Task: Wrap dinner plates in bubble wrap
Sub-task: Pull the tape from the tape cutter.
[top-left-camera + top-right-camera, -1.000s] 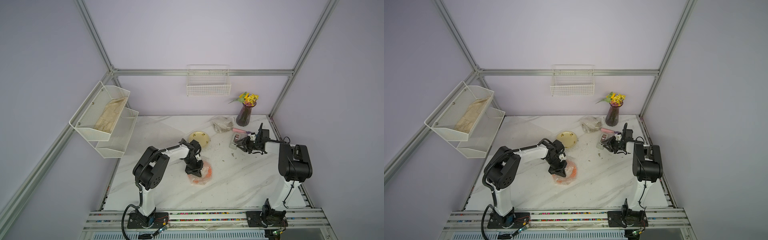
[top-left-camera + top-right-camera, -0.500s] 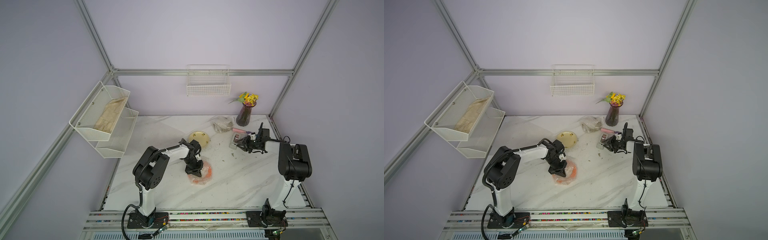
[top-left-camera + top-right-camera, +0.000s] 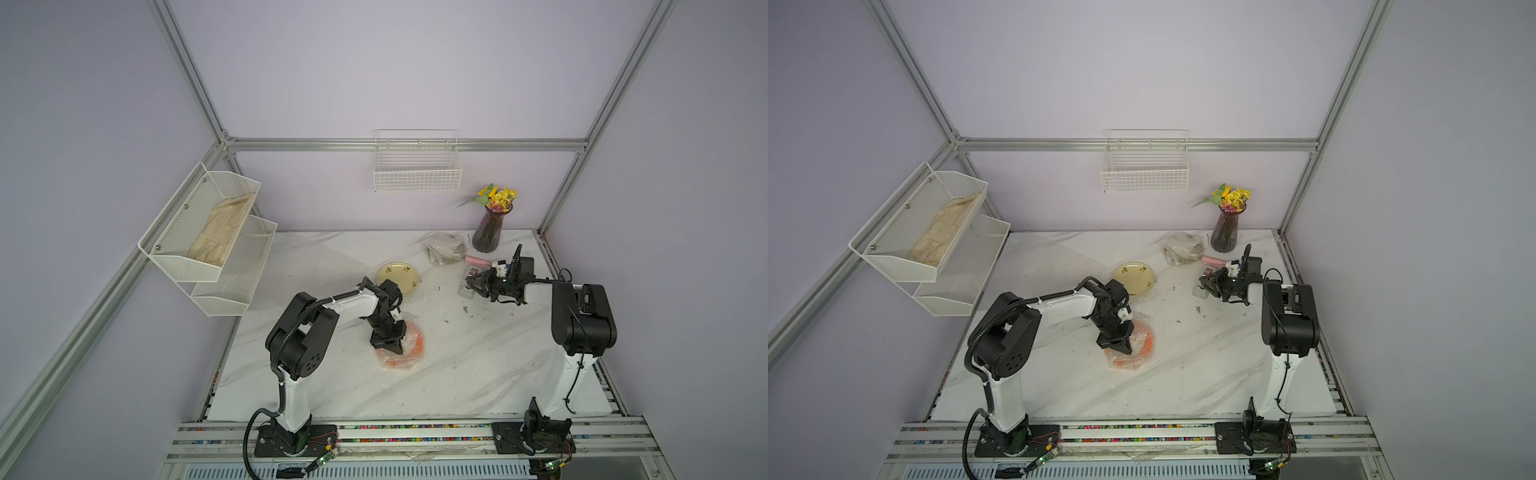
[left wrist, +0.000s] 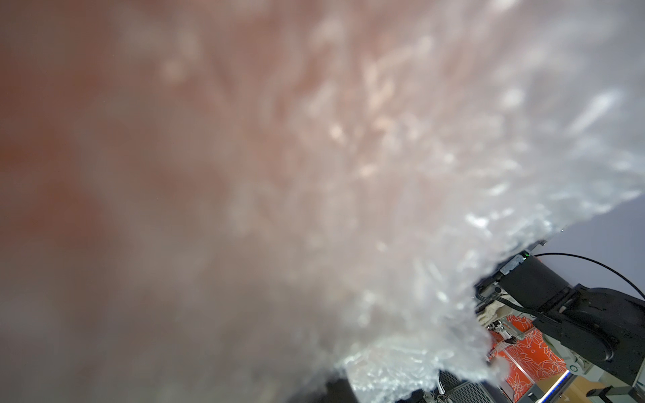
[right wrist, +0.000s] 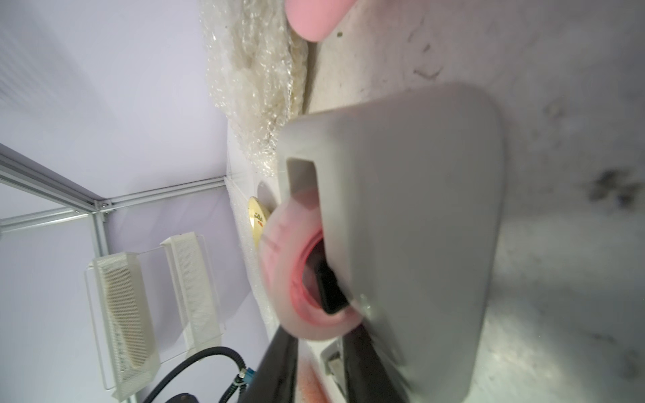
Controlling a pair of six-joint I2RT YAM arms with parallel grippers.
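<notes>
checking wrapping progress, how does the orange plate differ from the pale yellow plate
The orange plate is bundled in bubble wrap; the pale yellow plate lies bare. The orange plate is plain; the pale yellow plate bears small dark marks. The left gripper is down on the orange plate's bundle; no gripper is at the pale yellow plate. Both are round and on the table.

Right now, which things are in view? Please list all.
orange plate: one, orange, centre, under bubble wrap
yellow plate: one, yellow, behind it
vase: one, purple, back right
wrapped bundle: one, cream, beside vase
flat bubble wrap: one, clear, back left
tape dispenser: one, grey, right
tool: one, pink-handled, behind dispenser
wire basket: one, white, back wall
rack: one, white, left wall
cloth: one, beige, in rack
left gripper: one, black, on orange plate's wrap
right gripper: one, black, at dispenser
</notes>
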